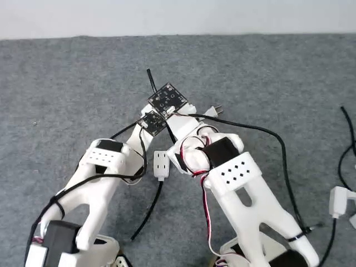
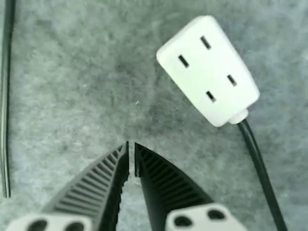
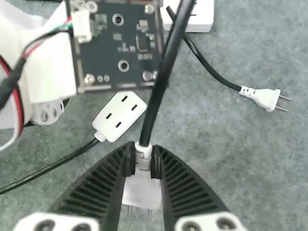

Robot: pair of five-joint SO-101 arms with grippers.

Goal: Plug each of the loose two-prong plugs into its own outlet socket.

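Your right gripper is clamped on a white two-prong plug, with its black cord running out past the tips. I judge you are holding it to carry it to the white outlet socket block, which lies slots-up just beside it. Your left gripper hangs near that block with its jaws all but closed on nothing, probably placed to steady it, while a second plug lies loose on the grey carpet, well apart from the block

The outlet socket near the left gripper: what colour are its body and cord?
The outlet socket is white, its cord black; clearest in the left wrist view.
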